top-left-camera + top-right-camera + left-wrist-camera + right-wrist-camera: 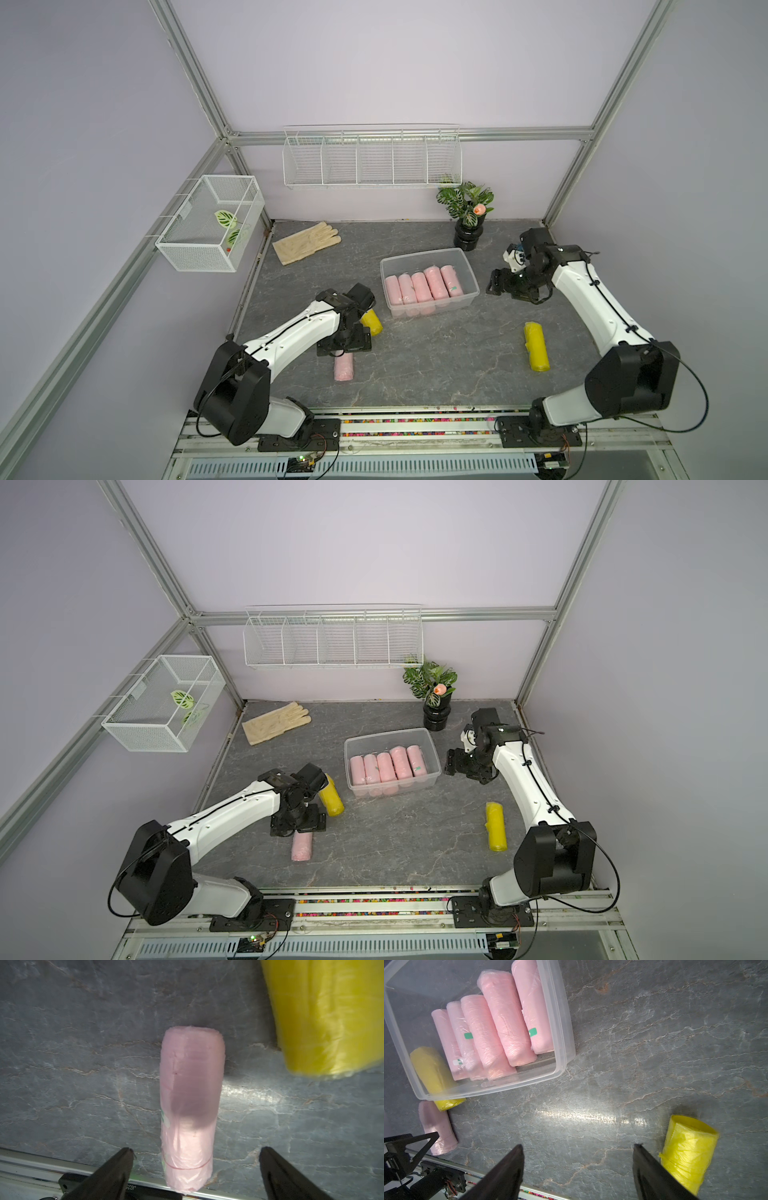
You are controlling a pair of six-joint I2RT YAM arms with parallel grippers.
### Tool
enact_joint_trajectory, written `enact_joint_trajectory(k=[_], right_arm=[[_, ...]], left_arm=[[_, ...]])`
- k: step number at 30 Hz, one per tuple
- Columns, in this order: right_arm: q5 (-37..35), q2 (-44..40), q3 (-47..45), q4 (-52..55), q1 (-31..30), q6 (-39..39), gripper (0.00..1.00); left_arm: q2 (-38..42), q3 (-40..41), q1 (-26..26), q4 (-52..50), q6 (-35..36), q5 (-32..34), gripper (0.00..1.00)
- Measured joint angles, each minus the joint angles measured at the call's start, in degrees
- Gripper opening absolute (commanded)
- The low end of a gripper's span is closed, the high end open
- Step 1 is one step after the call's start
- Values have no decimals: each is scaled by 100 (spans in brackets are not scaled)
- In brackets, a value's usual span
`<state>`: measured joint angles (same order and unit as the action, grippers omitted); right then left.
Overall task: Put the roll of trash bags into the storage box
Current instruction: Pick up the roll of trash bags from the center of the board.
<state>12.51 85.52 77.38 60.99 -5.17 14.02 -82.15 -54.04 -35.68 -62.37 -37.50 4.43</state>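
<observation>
**Near the table's front-left: pink roll between the left tool's fingers, not gripped**

- Left tool (195,1148): jaws spread wide, holding nothing. The wrist view shows one dark finger on each side of the pink roll (191,1105), with bare table showing between each finger and the roll. Cannot tell whether the fingertips are down at the roll's level or above it.
- Pink roll: lies flat on the grey table (436,365), lengthwise toward the front rail. In both top views my left tool covers its far end, and the near end sticks out toward the front (343,368) (302,846).
- Storage box (471,276) (434,754): stands mid-table, beyond the left tool and to its right, apart from the pink roll. Five pink rolls (422,286) lie side by side in it.
- Yellow roll (371,322) (324,1018): on the table just beside the left tool, between it and the box.
- Right tool (577,1145): jaws apart, only table between the fingers. It sits near the right wall of the box.
- Second yellow roll (537,346) (687,1151): on the table, nearer the front than the right tool and not between its fingers.
</observation>
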Motion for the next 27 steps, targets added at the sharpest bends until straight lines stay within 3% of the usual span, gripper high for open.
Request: enact_joint_trajectory(k=[14, 20, 25, 27], right_arm=[[0, 0, -22, -2, 0, -17, 83], [-2, 0, -70, -2, 0, -17, 83], [-4, 0, -83, -2, 0, -22, 83], [-4, 0, -83, -2, 0, -24, 83]], left_arm=[[-413, 96, 157, 192, 55, -131, 91], [-527, 177, 157, 332, 114, -219, 81], [-629, 195, 168, 402, 168, -297, 64], [-658, 203, 173, 428, 188, -332, 61]])
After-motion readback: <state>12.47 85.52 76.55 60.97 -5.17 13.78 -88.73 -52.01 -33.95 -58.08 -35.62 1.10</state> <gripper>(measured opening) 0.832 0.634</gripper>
